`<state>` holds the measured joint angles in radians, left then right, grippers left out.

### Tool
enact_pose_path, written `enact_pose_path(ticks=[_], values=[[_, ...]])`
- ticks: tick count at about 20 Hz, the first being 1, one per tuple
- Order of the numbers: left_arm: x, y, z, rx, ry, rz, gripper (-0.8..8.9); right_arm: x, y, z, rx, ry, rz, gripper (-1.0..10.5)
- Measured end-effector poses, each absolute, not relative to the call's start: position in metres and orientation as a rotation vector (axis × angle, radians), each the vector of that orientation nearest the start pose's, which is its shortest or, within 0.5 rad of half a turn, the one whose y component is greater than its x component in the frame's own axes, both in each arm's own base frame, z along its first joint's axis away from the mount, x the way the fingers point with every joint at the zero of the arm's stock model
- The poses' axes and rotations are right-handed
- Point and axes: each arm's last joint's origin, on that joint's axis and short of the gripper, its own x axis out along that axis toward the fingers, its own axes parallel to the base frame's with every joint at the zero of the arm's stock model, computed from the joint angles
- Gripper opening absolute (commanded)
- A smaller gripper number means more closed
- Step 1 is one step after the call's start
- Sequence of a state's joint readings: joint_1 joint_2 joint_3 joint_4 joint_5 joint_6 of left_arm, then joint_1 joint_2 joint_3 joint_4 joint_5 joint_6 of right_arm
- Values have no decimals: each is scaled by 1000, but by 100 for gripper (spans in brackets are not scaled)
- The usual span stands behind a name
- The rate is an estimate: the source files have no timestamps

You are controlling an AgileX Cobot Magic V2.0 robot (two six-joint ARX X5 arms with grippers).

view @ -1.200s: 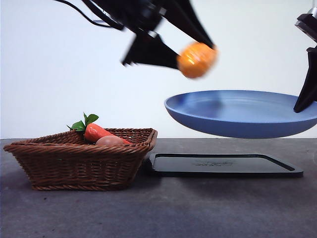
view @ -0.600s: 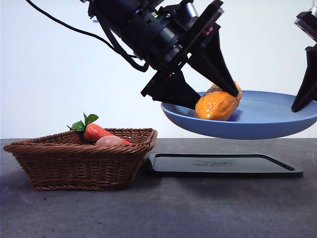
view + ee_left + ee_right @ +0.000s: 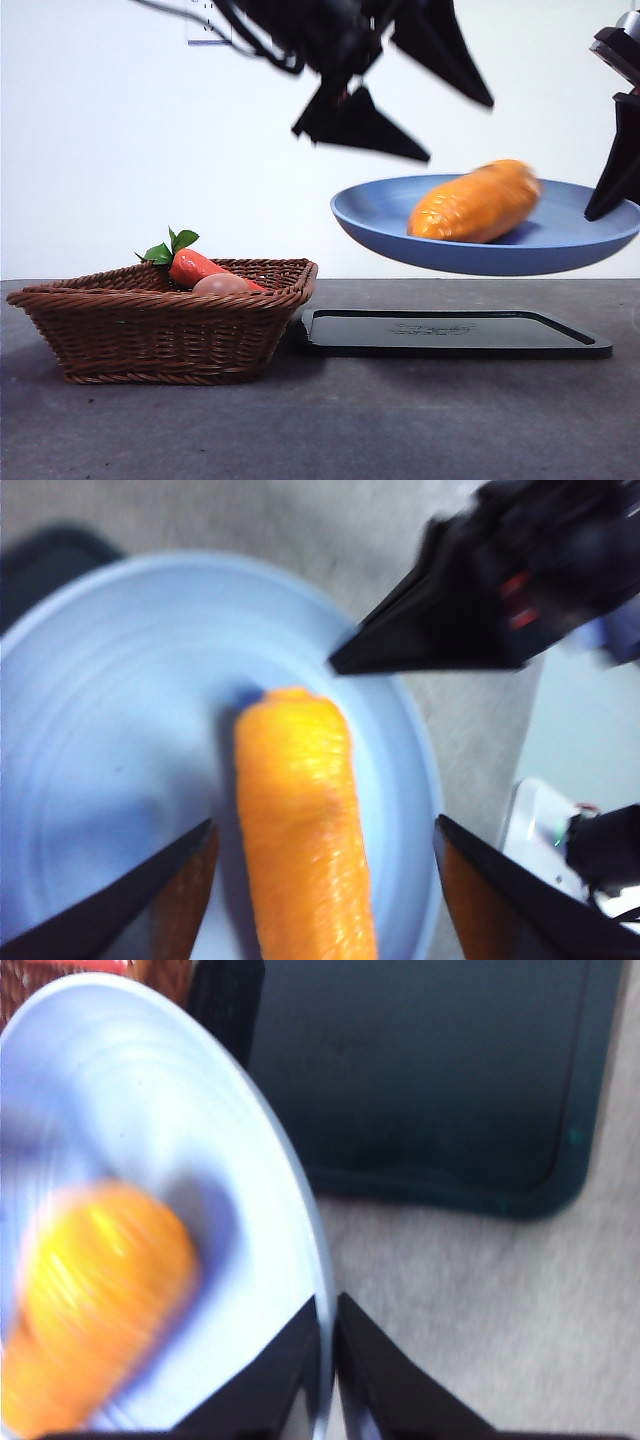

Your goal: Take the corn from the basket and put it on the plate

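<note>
We logged the long orange-yellow ridged corn cob [image 3: 475, 203] lying on its side in the wide matte blue round plate [image 3: 380, 215], free of any grip. The plate hung in the air above the flat black rectangular tray [image 3: 450, 333], not on the bench [image 3: 320, 430]. The right gripper [image 3: 328, 1335] pinched the plate's rim, jaws pressed on the thin edge. The left gripper [image 3: 320, 880] hovered above the corn with jaws spread wide, touching nothing; the front view showed it blurred and clear of the plate.

We judged the placing step essentially done, the release being what was in hand. To finish well, we reckoned the left arm should lift straight up and clear, jaws kept apart so no tip clips the cob or the rim. The right arm had to hold the plate level: the cob is round and looked blurred, so it might roll toward the edge. Any tilt risked losing it.

The shallow brown woven wicker basket [image 3: 165, 325] sat beside the tray, holding a red-orange carrot with green leaves [image 3: 195, 266] and a small pinkish-tan rounded thing [image 3: 222, 284].
</note>
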<state>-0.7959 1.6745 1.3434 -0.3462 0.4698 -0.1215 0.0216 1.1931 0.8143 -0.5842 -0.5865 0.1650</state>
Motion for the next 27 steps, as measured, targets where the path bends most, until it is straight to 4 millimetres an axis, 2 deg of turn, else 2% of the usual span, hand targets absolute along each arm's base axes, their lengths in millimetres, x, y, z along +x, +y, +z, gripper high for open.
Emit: enact_pose_path(ticks=[3, 7, 9, 14, 18, 23, 27], values=[[246, -270, 309, 9, 742, -1177, 352, 234, 21, 235, 434, 965, 479, 1], [238, -263, 323, -6, 724, -1216, 352, 255, 21, 215, 463, 999, 459, 2], [233, -259, 330, -14, 714, -1239, 352, 272, 20, 212, 475, 1022, 447, 2], [230, -256, 331, -11, 737, -1235, 352, 325, 19, 218, 466, 1012, 423, 1], [230, -256, 331, -10, 740, -1234, 352, 356, 19, 201, 478, 1072, 404, 1], [230, -256, 331, -10, 740, -1234, 352, 368, 19, 172, 497, 1158, 381, 1], [230, -256, 331, -10, 740, -1234, 352, 369, 19, 169, 504, 1169, 372, 6]])
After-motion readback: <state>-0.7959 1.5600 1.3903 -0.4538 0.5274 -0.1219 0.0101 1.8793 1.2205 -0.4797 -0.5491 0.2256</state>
